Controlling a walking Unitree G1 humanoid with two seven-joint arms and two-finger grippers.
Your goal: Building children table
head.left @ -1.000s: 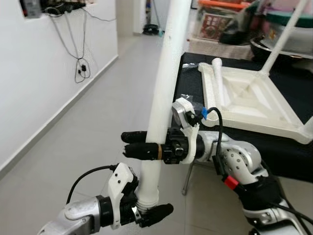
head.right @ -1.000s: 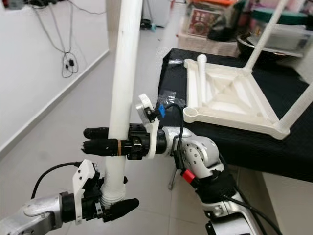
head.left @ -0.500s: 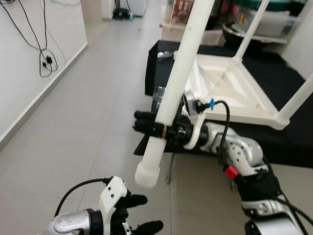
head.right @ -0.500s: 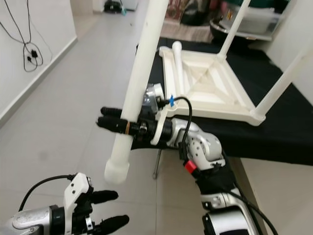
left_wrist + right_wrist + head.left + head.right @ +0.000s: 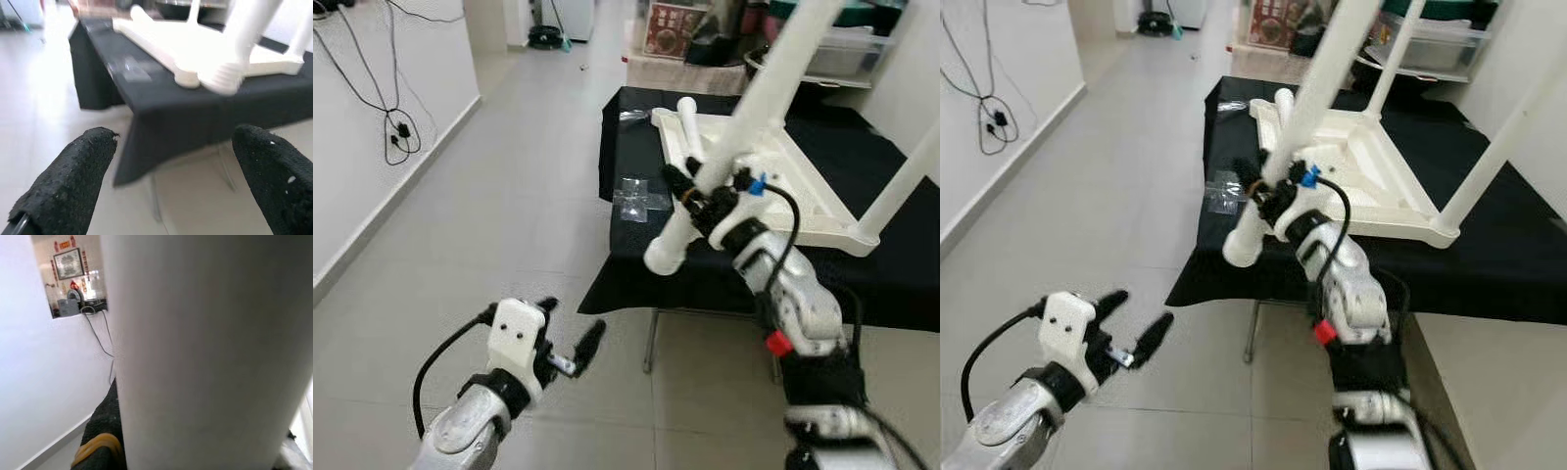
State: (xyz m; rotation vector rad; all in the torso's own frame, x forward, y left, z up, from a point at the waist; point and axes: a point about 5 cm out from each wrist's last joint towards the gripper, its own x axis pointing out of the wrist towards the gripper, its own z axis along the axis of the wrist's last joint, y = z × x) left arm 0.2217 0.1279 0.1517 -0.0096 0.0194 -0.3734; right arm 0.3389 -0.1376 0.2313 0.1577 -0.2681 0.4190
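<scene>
While a long white plastic table leg point(image 5: 759, 93) is being gripped between the closed fingers of the right gripper point(image 5: 690, 194), it is being held tilted, its rounded lower end point(image 5: 663, 255) hanging just past the front edge of the black-draped bench point(image 5: 636, 147) and its upper part rising out of frame. An upturned white plastic children's table top point(image 5: 793, 176) is resting on the bench, near its front left corner, with two legs point(image 5: 1503, 137) already standing up from it and a loose white leg point(image 5: 689, 122) lying along its left rim. Strips of clear tape are stuck on the cloth by the bench's left edge. Over the grey tiled floor point(image 5: 509, 225), the left gripper point(image 5: 570, 338) is being held released, its two black fingers point(image 5: 73, 171) spread apart and grasping nothing, well apart from the bench.
</scene>
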